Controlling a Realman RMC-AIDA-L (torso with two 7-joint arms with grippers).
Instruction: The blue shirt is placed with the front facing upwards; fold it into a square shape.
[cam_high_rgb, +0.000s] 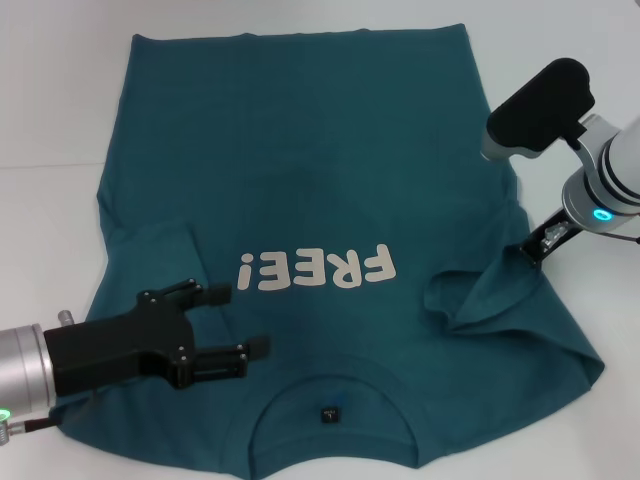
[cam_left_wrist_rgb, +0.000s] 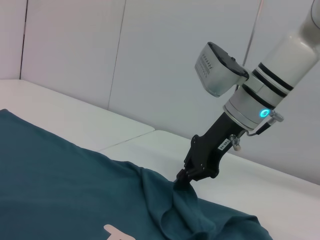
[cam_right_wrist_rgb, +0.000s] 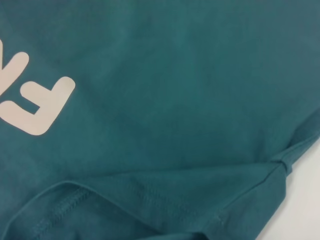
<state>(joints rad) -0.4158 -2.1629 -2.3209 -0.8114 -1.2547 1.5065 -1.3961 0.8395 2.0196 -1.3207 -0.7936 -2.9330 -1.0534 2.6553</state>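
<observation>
Blue shirt (cam_high_rgb: 300, 200) spread across frame centre, right gripper (cam_high_rgb: 533, 250) at right edge pinching its sleeve, left gripper (cam_high_rgb: 235, 325) lower left, jaws apart

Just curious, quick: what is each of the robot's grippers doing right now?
Left gripper: open, holding nothing, above the blue shirt.
Right gripper: closed, pinching the shirt's sleeve and lifting it.
</observation>
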